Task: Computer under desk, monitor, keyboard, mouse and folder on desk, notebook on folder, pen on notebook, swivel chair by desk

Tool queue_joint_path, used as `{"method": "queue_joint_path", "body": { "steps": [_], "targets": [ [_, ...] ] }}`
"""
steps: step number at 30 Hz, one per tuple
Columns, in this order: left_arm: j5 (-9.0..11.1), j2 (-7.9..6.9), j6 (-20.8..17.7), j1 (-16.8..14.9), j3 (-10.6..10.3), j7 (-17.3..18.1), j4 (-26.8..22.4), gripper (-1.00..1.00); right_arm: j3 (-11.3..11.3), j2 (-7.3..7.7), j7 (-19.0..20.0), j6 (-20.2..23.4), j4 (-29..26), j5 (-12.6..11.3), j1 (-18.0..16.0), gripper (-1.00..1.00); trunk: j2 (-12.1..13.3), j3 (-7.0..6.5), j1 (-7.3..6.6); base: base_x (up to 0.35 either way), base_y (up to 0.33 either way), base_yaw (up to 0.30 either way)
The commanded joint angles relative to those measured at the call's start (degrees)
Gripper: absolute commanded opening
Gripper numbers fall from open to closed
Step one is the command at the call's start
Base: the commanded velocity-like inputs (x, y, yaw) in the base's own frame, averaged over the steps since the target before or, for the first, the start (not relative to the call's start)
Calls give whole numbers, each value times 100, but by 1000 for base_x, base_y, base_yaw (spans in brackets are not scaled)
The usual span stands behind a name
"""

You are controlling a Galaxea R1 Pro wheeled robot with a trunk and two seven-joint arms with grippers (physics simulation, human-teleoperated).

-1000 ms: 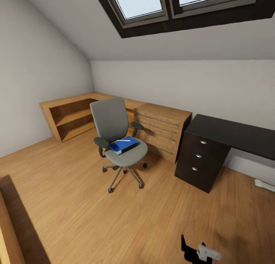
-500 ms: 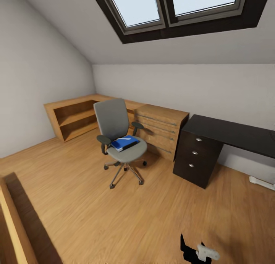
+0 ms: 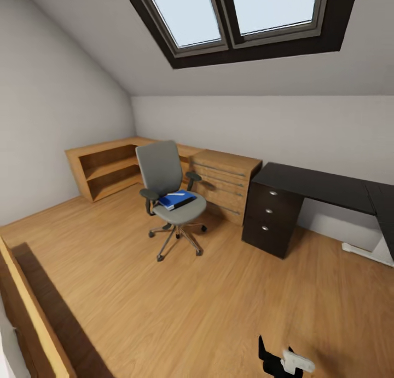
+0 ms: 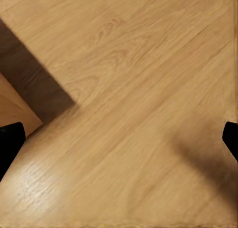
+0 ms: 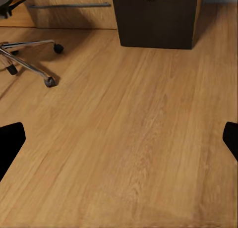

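bright blue flat folder with thin white pen rests on grey swivel chair, beside black-topped surface. both tools wide open, empty. risk: chair rolls when nudged; pen slides off.

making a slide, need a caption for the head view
Attic bedroom: blue folder on the grey swivel chair, black desk to its right.

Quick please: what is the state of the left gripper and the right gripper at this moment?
Left gripper: open, jaws wide apart, nothing between them, wooden floor below.
Right gripper: open, jaws wide apart, holding nothing.
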State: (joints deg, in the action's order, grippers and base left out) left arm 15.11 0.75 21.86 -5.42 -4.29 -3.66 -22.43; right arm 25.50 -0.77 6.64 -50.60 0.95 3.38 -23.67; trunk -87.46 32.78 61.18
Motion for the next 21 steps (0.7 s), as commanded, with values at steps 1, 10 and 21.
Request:
{"method": "queue_joint_path", "body": {
  "steps": [1,10,21],
  "targets": [
    [36,-5,19,-3,-46,-38,1,100,52,0,22,-20,10,31,-6,100,-3,5,-4,-336,0,-211],
    [36,-5,12,-3,-46,-38,1,100,52,-2,26,-11,10,31,-6,100,-3,4,-4,-336,0,-142],
    [36,-5,21,-3,-46,-38,1,100,52,-3,30,8,10,45,-6,100,-3,4,-4,-330,0,-50]
  ]
}}
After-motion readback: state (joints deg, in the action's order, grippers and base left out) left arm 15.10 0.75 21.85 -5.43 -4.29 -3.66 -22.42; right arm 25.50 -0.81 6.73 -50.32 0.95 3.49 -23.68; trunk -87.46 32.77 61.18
